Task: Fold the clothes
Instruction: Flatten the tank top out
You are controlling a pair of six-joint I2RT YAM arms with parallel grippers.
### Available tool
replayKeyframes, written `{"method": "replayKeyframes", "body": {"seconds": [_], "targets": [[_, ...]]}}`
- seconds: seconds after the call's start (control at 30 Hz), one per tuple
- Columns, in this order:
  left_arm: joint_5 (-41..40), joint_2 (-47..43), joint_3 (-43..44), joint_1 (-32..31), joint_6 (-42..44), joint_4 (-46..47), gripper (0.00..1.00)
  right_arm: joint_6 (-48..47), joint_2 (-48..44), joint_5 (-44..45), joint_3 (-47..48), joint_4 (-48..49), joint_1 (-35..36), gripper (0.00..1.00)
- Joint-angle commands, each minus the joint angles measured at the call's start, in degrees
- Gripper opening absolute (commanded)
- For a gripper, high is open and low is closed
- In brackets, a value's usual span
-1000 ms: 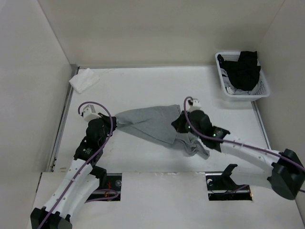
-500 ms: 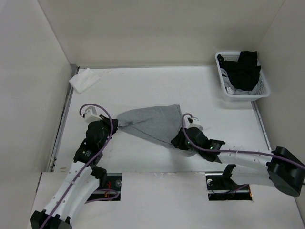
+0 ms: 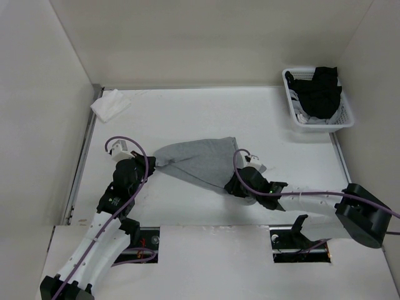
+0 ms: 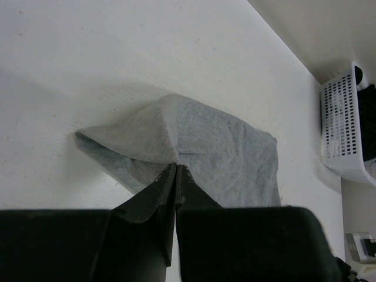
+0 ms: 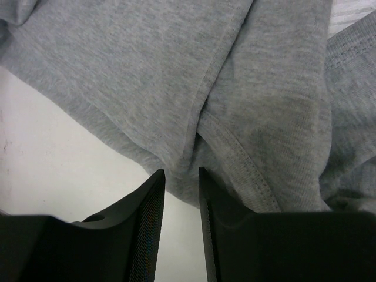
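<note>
On the white table [image 3: 187, 112], the light-grey knit shirt [image 3: 200, 159] lies bunched near the table's middle, a white basket [image 3: 322, 127] sits at its far right corner, the left gripper [image 4: 176, 167] is clamped on the shirt's left tip, and the right gripper [image 5: 182, 173], jaws slightly apart and empty, is at the shirt's near-right hem.

shirt [image 3: 200, 161]: you're looking at soft grey knit cloth, matt, with stitched ribbed edging | table [image 4: 117, 59]: white, matt, faintly grained up close | right fingers [image 5: 147, 229]: black matt plastic, finely textured on the inner faces | basket [image 4: 338, 135]: white slotted plastic, slight sheen | cable [image 3: 312, 195]: smooth purple sheath
</note>
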Motion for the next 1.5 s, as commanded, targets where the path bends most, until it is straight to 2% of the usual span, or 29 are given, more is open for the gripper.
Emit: {"method": "replayKeyframes", "body": {"seconds": [0.0, 0.2, 0.4, 0.6, 0.77, 0.8, 0.93, 1.03, 1.13, 1.23, 1.33, 1.47], "targets": [[0.5, -0.61, -0.49, -0.35, -0.11, 1.96, 0.01, 1.36, 1.46, 1.56, 2.05, 3.26, -0.52, 0.34], [0.5, -0.44, -0.75, -0.43, -0.29, 2.05, 0.01, 1.36, 2.87, 1.47, 2.41, 5.37, -0.87, 0.22], [0.5, -0.35, -1.02, -0.61, -0.29, 2.05, 0.01, 1.01, 3.05, 1.82, 2.85, 5.99, -1.22, 0.32], [0.5, -0.35, -1.1, -0.7, -0.55, 1.96, 0.01, 0.74, 4.63, 1.47, 3.55, 6.34, -1.58, 0.2], [0.5, -0.7, -1.02, -0.7, -0.55, 1.61, 0.01, 0.74, 5.25, 1.21, 3.55, 5.64, -2.1, 0.26], [0.41, -0.79, -0.93, -0.7, -0.55, 1.61, 0.01, 0.74, 5.07, 1.12, 3.46, 5.64, -2.1, 0.23], [0.41, -0.7, -0.06, -0.52, -0.72, 1.7, 0.01, 0.66, 1.75, 1.65, 3.11, 5.11, -1.84, 0.02], [0.15, -1.75, 3.1, 0.18, -0.99, 1.7, 0.01, -1.53, -8.16, 3.57, 5.38, -0.31, -0.88, 0.0], [-0.38, -3.16, 8.63, 0.44, -1.86, 1.96, 0.01, -5.65, -21.43, 9.27, 12.48, -12.6, 1.58, 0.0], [-1.26, -3.95, 15.83, 0.01, -3.53, 2.48, 0.01, -12.85, -30.41, 15.6, 25.03, -23.95, 3.52, 0.0], [-3.01, -3.43, 25.4, -0.52, -3.45, 3.54, 0.01, -21.64, -31.58, 20.18, 41.55, -30.47, 5.27, 0.0], [-5.73, -1.93, 40.25, 0.53, 0.14, 4.42, 0.01, -32.97, -26.94, 27.11, 62.46, -33.21, 9.83, 0.0]]}}
